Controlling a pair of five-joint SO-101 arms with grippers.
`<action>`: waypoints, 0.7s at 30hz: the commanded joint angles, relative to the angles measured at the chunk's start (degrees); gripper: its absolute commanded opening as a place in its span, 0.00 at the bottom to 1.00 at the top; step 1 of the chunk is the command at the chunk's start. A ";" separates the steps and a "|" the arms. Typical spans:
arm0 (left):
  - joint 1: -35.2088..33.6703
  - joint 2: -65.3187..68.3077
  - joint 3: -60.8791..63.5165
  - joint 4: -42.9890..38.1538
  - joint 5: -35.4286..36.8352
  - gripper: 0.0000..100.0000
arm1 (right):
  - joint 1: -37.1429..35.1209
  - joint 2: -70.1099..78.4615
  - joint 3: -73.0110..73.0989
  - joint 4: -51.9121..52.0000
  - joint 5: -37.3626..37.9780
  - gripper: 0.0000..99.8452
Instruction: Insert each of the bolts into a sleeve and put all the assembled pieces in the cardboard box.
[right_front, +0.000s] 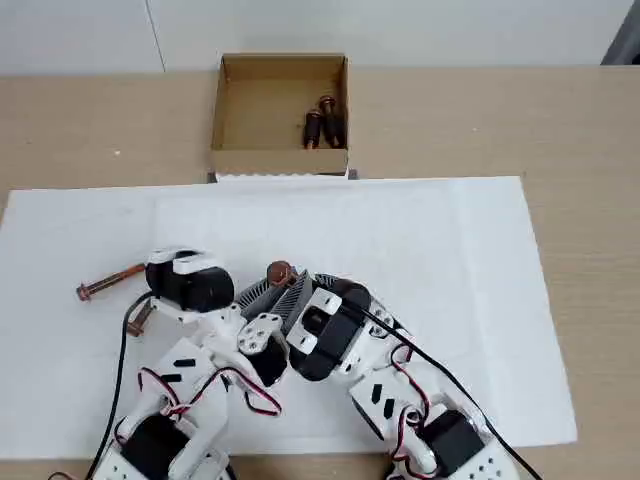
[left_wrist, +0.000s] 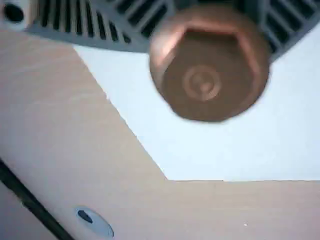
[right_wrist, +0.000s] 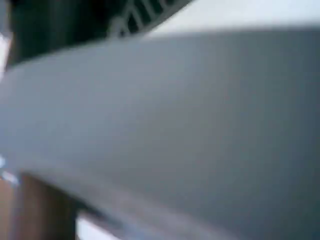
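1. Bolt (right_front: 279, 272) is among grey fingers (right_front: 258, 295) where both arms meet, near the middle of the white sheet; can't tell which are gripping it.
2. I'd keep it dead straight and push slow.

Copper-coloured bolt (right_front: 105, 284), brown cardboard box (right_front: 217, 105), white paper (right_front: 450, 250), tan wooden table (right_front: 580, 130).

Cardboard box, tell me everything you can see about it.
The cardboard box is a shallow, open-topped brown tray. It sits upright on the wooden table at the far edge of the white sheet. Copper-coloured assembled pieces lie inside by its right wall. Nothing else touches it.
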 joint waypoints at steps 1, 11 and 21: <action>3.08 -0.18 0.04 4.40 -2.81 0.01 | 0.31 -1.19 -2.20 -1.45 0.35 0.00; -0.79 -0.18 0.57 6.07 -6.95 0.16 | 0.31 -1.19 -2.11 -1.45 0.18 0.00; -7.38 -0.18 -4.18 6.42 -10.37 0.19 | 0.31 -1.19 -0.70 -1.54 0.09 0.00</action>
